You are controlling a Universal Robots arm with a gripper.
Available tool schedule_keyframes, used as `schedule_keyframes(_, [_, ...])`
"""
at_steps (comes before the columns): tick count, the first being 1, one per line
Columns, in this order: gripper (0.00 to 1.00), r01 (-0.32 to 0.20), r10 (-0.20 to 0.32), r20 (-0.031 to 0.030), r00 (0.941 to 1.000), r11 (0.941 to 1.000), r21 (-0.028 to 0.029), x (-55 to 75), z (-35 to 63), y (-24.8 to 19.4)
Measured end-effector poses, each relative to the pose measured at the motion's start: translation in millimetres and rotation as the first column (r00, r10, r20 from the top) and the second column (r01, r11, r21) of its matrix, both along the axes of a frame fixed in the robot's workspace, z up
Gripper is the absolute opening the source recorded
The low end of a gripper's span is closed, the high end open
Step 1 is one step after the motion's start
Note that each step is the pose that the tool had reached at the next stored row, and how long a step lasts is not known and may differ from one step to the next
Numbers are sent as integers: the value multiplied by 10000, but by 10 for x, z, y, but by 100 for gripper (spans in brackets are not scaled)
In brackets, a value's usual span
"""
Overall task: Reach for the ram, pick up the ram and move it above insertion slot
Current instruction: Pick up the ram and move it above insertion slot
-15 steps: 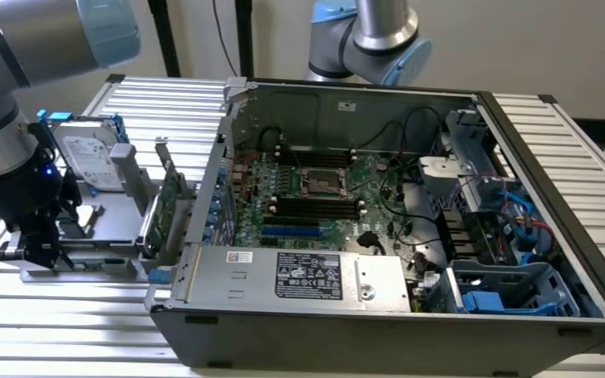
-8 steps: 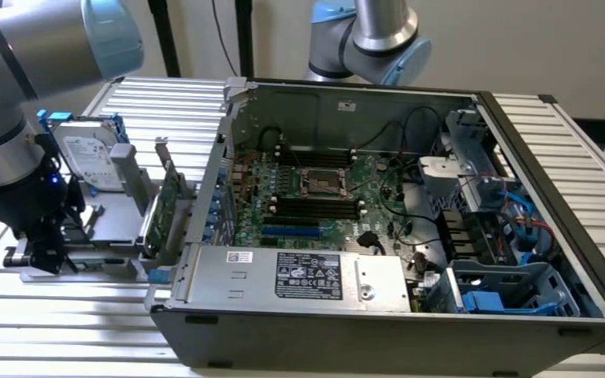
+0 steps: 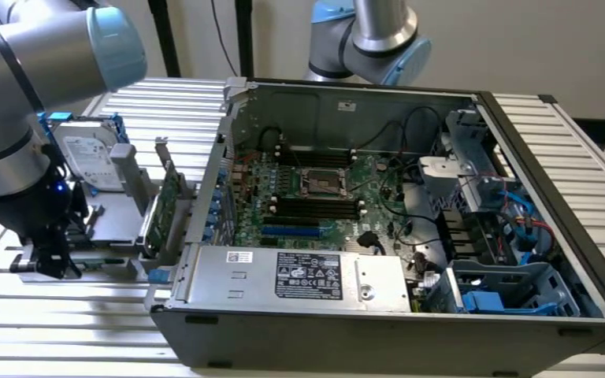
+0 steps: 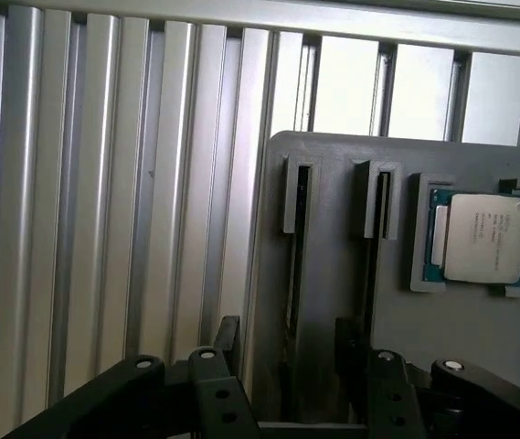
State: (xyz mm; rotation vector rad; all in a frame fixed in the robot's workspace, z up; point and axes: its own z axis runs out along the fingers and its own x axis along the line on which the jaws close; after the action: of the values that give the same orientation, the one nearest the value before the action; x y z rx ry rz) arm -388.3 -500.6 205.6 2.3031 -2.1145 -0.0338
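Exterior view overlooks case (image 3: 387, 335) and holder (image 3: 116, 214) from above; wrist view faces holder (image 4: 333, 238) closely

Ram (image 3: 103, 265): long, thin green board, standing on its edge in a narrow groove of the grey holder (image 4: 333, 265). It stands upright, outside the case (image 3: 387, 331), at the exterior view's left. Not lifted.

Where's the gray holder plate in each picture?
Exterior view: the gray holder plate sits at the exterior view's left, beside the open computer case, under the pincer.
Wrist view: the plate lies just beyond the pincer, carrying a processor chip.
Shared landmark: the ribbed metal table under it.
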Motion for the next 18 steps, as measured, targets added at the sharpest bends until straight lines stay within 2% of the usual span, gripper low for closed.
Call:
schedule_keyframes(4, [54, -1, 1, 0, 10000, 10000, -1, 1, -20, 0])
schedule_keyframes(5, [52, -1, 1, -1, 10000, 10000, 0, 1, -25, 0])
schedule_keyframes(7, [39, -1, 1, -1, 10000, 10000, -1, 2, -35, 1])
schedule_keyframes(8, [39, -1, 1, -2, 10000, 10000, -1, 2, -38, 1])
schedule_keyframes(9, [33, -1, 1, -2, 10000, 10000, -2, 3, -41, 1])
schedule_keyframes(11, [33, 0, 0, 0, 10000, 10000, -1, 4, -46, 2])
schedule_keyframes(12, [27, -1, 1, 0, 10000, 10000, 0, 5, -47, 2])
schedule_keyframes(15, [25, 0, 0, -1, 10000, 10000, -1, 6, -49, 2])
schedule_keyframes(16, [18, 0, 0, -1, 10000, 10000, 2, 6, -49, 3])
schedule_keyframes(18, [18, 0, 0, -1, 10000, 10000, -1, 6, -49, 2])
